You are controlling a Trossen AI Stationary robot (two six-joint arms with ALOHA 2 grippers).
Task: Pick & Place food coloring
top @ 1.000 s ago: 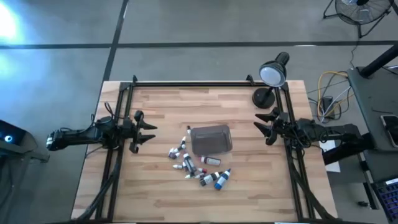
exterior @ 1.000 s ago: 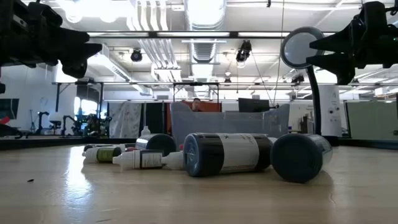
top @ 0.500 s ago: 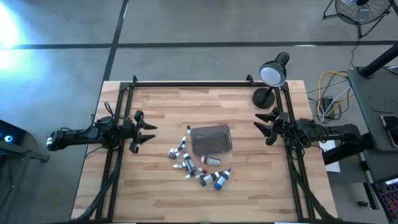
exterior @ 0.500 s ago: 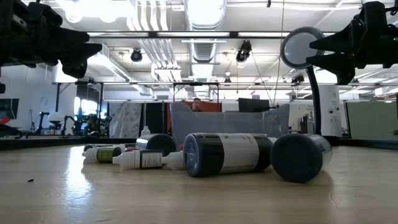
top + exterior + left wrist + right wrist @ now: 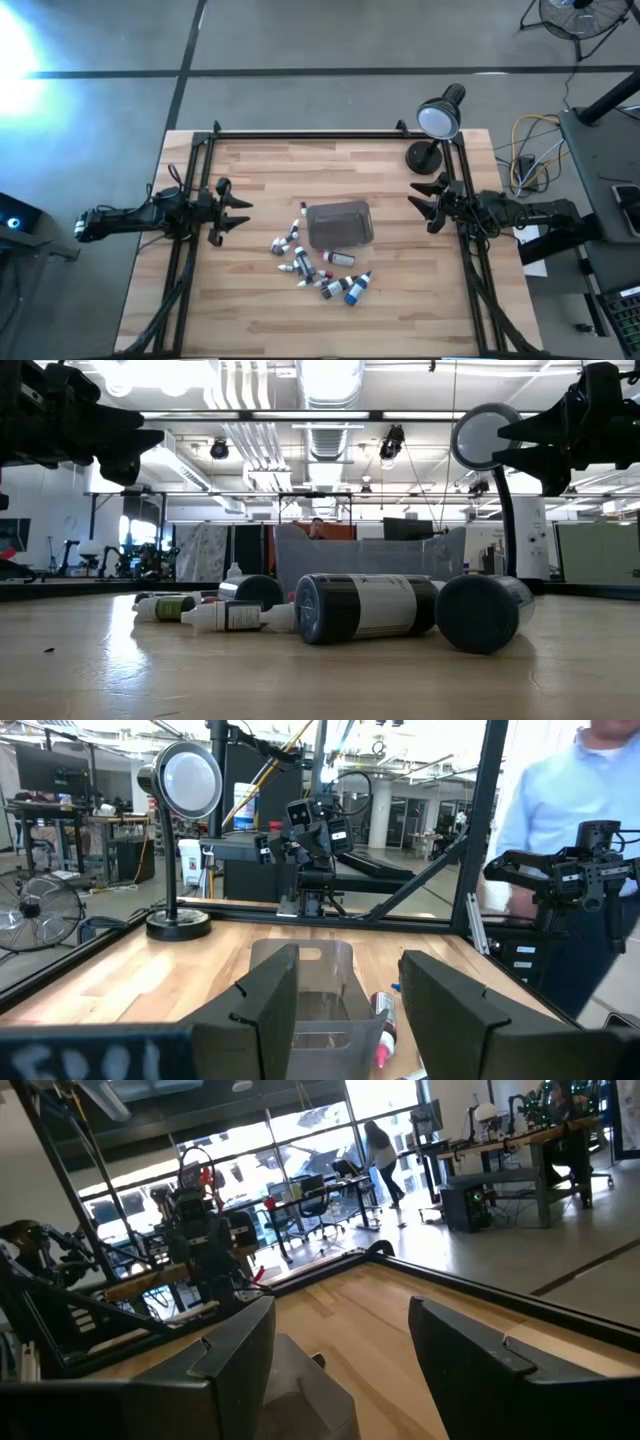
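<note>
Several tiny food coloring bottles [image 5: 320, 268] lie on their sides in a loose cluster on the wooden table, just near and left of the smoky-grey tub [image 5: 340, 223]. In the low view the food coloring bottles [image 5: 355, 607] lie in a row on the tabletop. My left gripper [image 5: 238, 213] hovers open at the table's left edge, above the surface, pointing toward the tub [image 5: 305, 982]. My right gripper [image 5: 418, 207] hovers open at the right edge, facing the tub [image 5: 305, 1390]. Neither touches anything.
A black desk lamp [image 5: 435, 125] stands at the far right corner of the table. A black frame rail [image 5: 320, 135] runs along the far edge and down both sides. A person in a blue shirt [image 5: 560, 840] stands beyond the table's right side.
</note>
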